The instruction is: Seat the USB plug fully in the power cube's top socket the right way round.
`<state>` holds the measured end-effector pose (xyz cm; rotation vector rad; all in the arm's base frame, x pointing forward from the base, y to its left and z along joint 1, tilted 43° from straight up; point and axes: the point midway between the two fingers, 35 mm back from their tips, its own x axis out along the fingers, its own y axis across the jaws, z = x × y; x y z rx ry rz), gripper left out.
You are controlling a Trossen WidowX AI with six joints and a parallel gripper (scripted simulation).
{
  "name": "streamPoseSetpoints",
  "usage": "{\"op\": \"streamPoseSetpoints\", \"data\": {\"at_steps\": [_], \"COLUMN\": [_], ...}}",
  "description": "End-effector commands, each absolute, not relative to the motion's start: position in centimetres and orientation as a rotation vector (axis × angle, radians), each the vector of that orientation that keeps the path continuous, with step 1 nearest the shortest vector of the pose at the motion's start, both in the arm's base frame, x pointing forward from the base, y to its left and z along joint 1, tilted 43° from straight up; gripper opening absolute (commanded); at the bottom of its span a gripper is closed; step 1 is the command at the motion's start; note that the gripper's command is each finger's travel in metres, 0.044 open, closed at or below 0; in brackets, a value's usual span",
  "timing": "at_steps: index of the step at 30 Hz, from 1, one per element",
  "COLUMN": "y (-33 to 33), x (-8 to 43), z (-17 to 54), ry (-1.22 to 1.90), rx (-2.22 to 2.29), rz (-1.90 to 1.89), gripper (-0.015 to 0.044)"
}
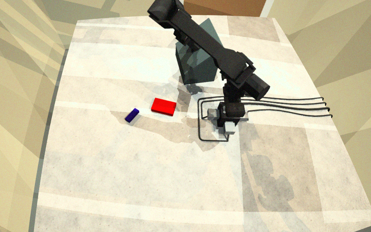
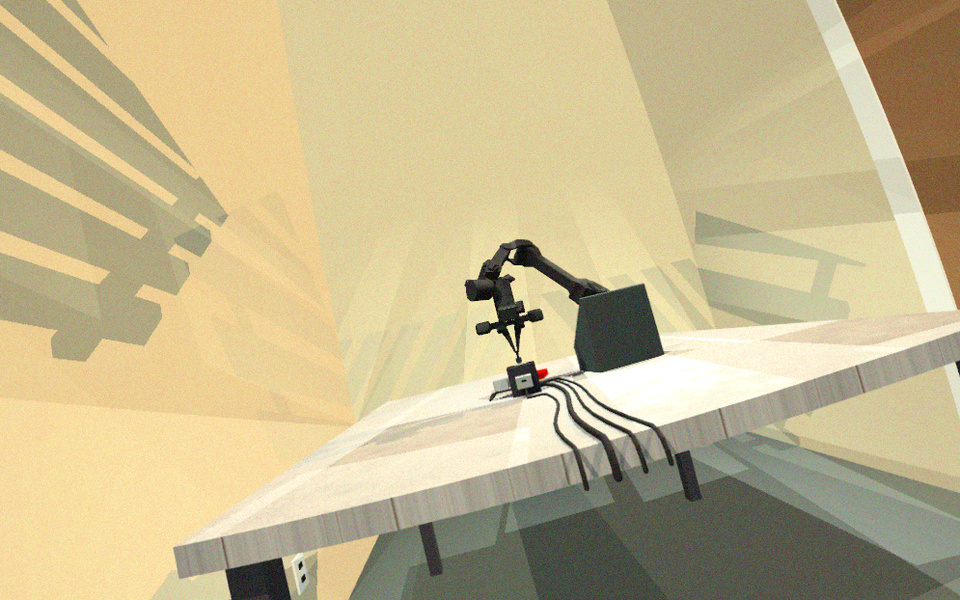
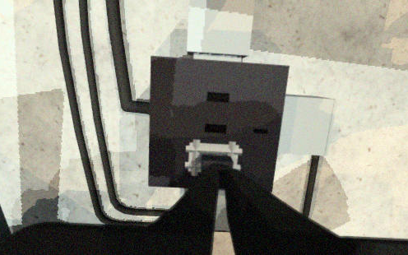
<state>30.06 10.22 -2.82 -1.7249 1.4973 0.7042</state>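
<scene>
The black power cube (image 2: 513, 370) (image 3: 183, 82) stands on the table (image 1: 117, 172) (image 2: 431, 439). Two dark slots and a smaller one show on its top in the wrist view. A pale notched frame (image 3: 214, 148) lies around the fingertips near the cube's lower edge. My gripper (image 2: 518, 357) (image 3: 220, 177) points down over it, shut on the USB plug. Only a small grey bit of the plug (image 2: 518, 360) shows, just above the cube's top. The fingers hide most of the plug and the socket, so its way round and depth cannot be told. The arm hides the fingertips in the top view.
Pale plugs (image 1: 229, 127) (image 1: 212, 114) (image 3: 220, 33) (image 3: 307, 123) stick out from the cube's sides. Black cables (image 1: 290, 107) (image 3: 119, 53) run around it to the table edge. A red block (image 1: 163, 106), a dark blue block (image 1: 132, 115) and a dark green box (image 2: 621, 327) stand nearby.
</scene>
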Motion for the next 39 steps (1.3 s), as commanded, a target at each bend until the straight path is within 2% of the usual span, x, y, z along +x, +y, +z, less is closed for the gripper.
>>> {"op": "streamPoseSetpoints", "data": {"at_steps": [1,39], "y": [10.15,9.85], "x": [30.03,30.10], "z": [-3.02,-3.36], "ry": [1.500,1.500], "rx": [-1.729,-1.729], "rz": [0.709,0.709], "gripper": [0.0000,0.0000]}}
